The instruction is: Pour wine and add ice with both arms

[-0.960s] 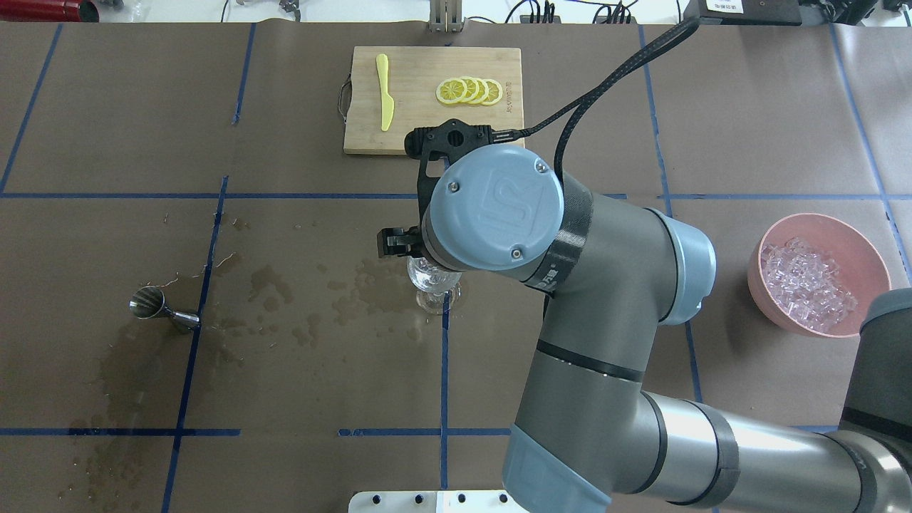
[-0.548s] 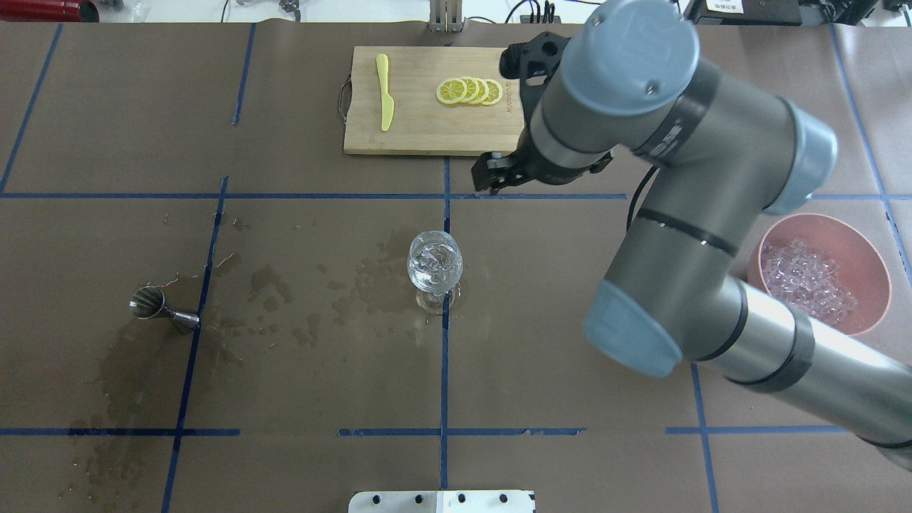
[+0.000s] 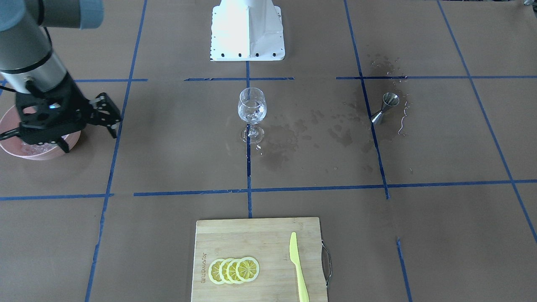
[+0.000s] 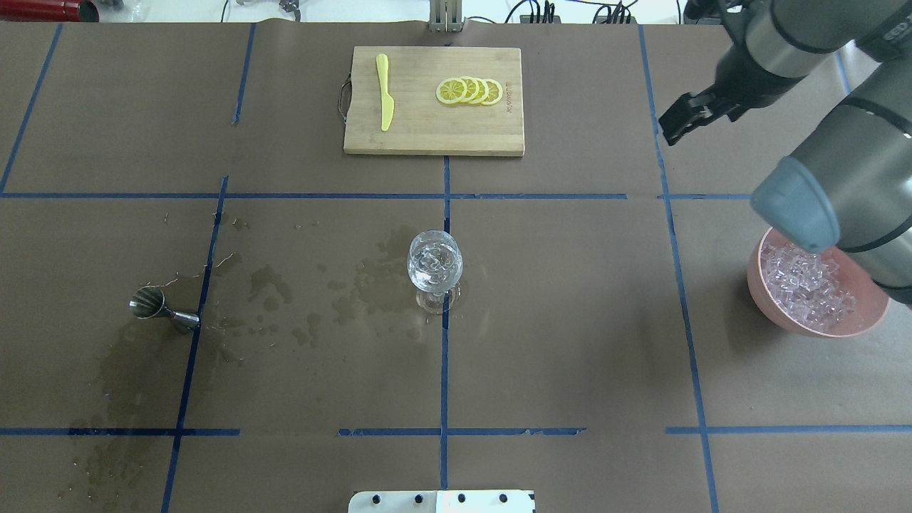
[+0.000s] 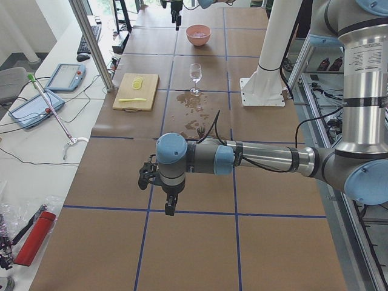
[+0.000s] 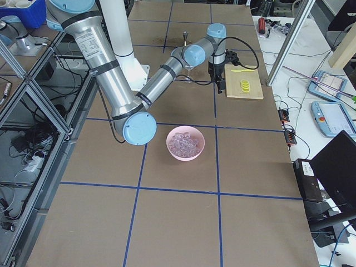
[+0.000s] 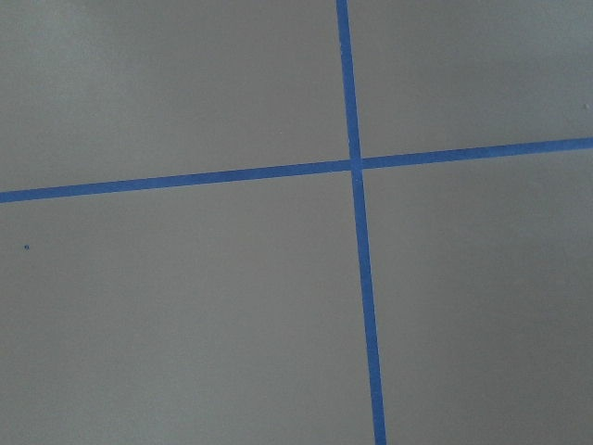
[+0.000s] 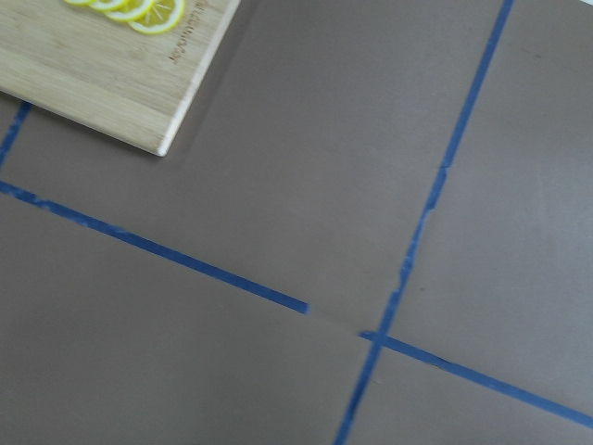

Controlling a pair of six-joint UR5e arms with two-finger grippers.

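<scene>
Pink bowl (image 4: 757, 288) of ice (image 4: 805, 288); steel jigger (image 4: 162, 311)

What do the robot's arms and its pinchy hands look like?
Both the right arm and the left arm are silver-grey tubes with light-blue caps at the joints and black bands. The right gripper and left gripper are black with two fingers. A black cable loops to each wrist.

Wide bare table is lying all around the glass (image 4: 434, 267)
Right arm (image 4: 855, 164) is hanging close beside the bowl (image 4: 757, 296), crowding that side.
</scene>
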